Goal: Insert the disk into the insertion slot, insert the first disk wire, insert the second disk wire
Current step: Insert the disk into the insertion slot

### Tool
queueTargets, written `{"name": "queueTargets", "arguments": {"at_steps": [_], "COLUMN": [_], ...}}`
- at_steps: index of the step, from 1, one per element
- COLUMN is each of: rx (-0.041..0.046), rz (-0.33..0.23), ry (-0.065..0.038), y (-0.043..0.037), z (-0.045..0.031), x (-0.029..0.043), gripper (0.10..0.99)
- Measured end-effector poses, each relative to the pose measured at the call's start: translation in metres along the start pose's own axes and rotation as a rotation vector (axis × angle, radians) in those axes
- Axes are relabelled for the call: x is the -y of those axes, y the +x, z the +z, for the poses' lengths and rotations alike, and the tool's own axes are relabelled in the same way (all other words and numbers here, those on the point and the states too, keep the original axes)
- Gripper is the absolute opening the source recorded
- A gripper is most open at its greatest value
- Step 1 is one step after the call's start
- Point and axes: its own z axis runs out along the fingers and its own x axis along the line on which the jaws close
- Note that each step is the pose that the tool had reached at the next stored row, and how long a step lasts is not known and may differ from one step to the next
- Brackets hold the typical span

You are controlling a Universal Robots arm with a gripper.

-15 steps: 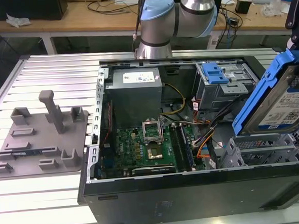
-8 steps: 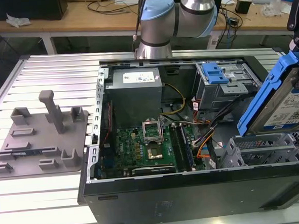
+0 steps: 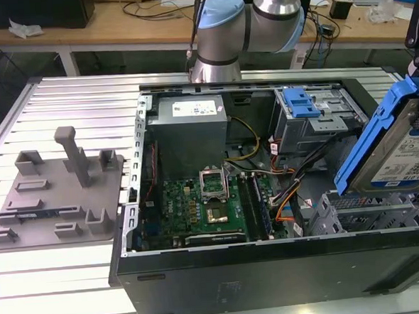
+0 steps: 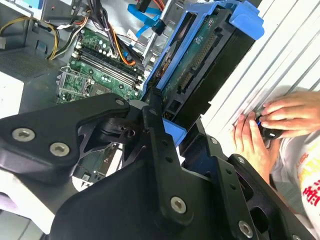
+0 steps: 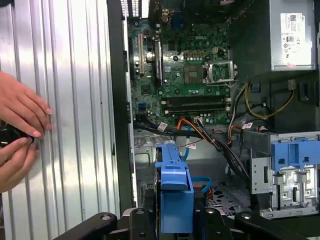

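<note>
Over insertion slot (image 3: 355,218) | disk (image 3: 402,149) tilted | clamped in hand (image 5: 176,220)

Tilted disk (image 3: 408,152) above insertion slot (image 3: 369,215), exterior view's right.

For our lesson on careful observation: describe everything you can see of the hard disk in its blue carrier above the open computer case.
The disk is a flat silver-metal drive with a white-and-blue label, framed by a bright blue plastic carrier. It hangs tilted above the grey perforated insertion slot at the exterior view's right, not inside it. In the second wrist view the tool is shut on one end of the carrier.
</note>
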Motion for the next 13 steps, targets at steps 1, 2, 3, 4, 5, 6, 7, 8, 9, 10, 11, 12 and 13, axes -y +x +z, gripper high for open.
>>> {"name": "queueTargets", "arguments": {"at_steps": [1, 2, 3, 4, 5, 6, 7, 8, 9, 10, 11, 12, 13], "rx": [-0.0012, -0.0015, -0.0021, -0.0021, -0.0025, -0.0028, -0.0030, -0.0032, -0.0031, -0.0034, -0.0035, -0.0035, -0.0038], "rz": [0.000, 0.000, 0.000, 0.000, 0.000, 0.000, 0.000, 0.000, 0.000, 0.000, 0.000, 0.000, 0.000], "ry": [-0.001, -0.001, -0.001, -0.001, -0.001, -0.002, -0.002, -0.002, -0.002, -0.002, -0.002, -0.002, -0.002], "y": [0.0000, 0.0000, 0.0000, 0.0000, 0.0000, 0.0000, 0.0000, 0.0000, -0.0002, -0.0005, -0.0014, -0.0020, -0.0031], "z": [0.0002, 0.0001, 0.0001, 0.0002, 0.0001, 0.0002, 0.0001, 0.0001, 0.0003, 0.0003, 0.0004, 0.0006, 0.0008], "x": [0.0000, 0.0000, 0.0001, 0.0001, 0.0001, 0.0001, 0.0001, 0.0001, 0.0001, 0.0001, 0.0003, 0.0004, 0.0009], "gripper": [0.369, 0.369, 0.369, 0.369, 0.369, 0.369, 0.369, 0.369, 0.369, 0.369, 0.369, 0.369, 0.369]}}
